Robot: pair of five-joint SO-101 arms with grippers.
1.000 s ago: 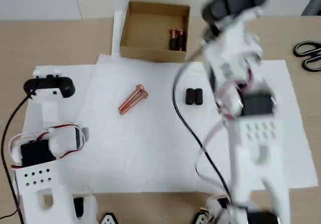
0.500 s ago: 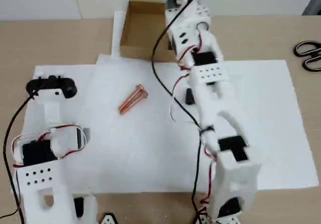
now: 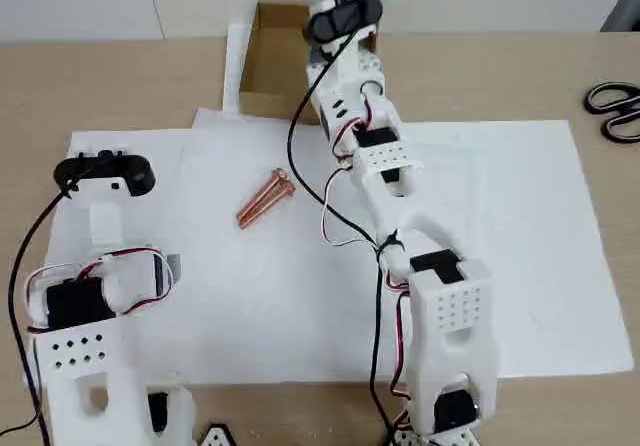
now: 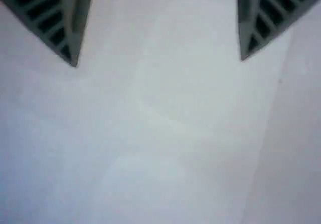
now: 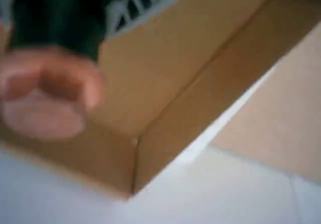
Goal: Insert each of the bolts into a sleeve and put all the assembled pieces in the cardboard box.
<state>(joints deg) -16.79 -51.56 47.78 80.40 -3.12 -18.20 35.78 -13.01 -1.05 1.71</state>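
My right gripper is over the cardboard box at the table's far side, shut on an assembled piece. In the right wrist view that piece is a dark sleeve with a copper bolt head sticking out, held above the box's floor near an inner corner. Two loose copper bolts lie side by side on the white sheet. My left gripper is at the sheet's left edge, open; in the left wrist view its fingers stand wide apart over bare sheet. The right arm hides the spot right of the bolts.
Black-handled scissors lie at the table's far right edge. A white strip runs along the box's left wall. The right arm's links and cables stretch across the middle of the sheet.
The right arm has swung from the sheet's right side forward and left, ending over the cardboard box. It now covers the two dark sleeves. The left arm has stayed put.
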